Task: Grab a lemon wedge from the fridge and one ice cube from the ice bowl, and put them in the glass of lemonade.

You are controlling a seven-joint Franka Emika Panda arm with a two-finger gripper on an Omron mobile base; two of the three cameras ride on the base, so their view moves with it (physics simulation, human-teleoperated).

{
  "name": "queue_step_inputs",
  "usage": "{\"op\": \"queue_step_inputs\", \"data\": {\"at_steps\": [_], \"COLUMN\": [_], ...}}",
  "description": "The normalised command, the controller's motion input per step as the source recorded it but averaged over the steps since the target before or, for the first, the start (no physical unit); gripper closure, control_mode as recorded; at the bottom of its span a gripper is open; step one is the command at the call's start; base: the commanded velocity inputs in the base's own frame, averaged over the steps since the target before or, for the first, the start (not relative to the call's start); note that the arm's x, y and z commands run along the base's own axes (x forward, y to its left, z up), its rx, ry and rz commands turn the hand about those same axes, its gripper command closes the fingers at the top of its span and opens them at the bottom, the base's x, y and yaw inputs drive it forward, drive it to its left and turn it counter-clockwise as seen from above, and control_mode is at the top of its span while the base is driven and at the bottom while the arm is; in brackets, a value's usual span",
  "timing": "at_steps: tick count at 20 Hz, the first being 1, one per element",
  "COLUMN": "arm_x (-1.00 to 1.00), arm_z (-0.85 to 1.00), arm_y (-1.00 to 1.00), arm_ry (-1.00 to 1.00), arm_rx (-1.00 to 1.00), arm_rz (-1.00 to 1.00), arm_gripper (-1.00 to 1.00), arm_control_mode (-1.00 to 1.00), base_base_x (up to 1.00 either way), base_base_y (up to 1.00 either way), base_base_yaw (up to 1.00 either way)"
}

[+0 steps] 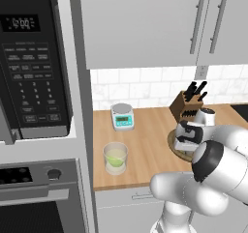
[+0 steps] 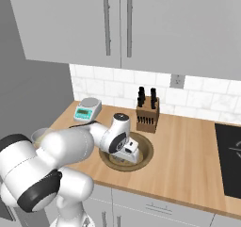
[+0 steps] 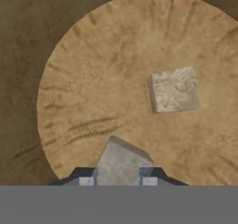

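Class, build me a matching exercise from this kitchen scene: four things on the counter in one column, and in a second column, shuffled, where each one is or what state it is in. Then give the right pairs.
Things
1. glass of lemonade
2. kitchen scale
3. knife block
4. ice cube nearest the gripper

Places or states
A. against the tiled wall, right behind the ice bowl
B. between the two fingertips, inside the bowl
C. near the counter's front edge, beside the oven cabinet
D. at the back of the counter, left of the bowl

Pairs: 1-C, 2-D, 3-A, 4-B
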Motion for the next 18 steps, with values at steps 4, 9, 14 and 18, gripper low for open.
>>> {"op": "queue_step_inputs", "data": {"at_steps": [4,9,14,18], "arm_x": [0.09,0.0,0.0,0.0], "arm_z": [0.3,0.58,0.45,0.51], "arm_y": [-0.1,-0.04,0.01,0.22], "arm_ry": [0.0,-0.06,-0.04,-0.08], "arm_rx": [0.02,0.07,0.02,0.01], "arm_rz": [0.0,0.0,0.0,0.0], "arm_gripper": [1.0,1.0,1.0,1.0], "arm_control_mode": [-1.0,-1.0,-1.0,-1.0], "base_base_x": [0.0,0.0,0.0,0.0], "base_base_y": [0.0,0.0,0.0,0.0], "base_base_yaw": [0.0,0.0,0.0,0.0]}}
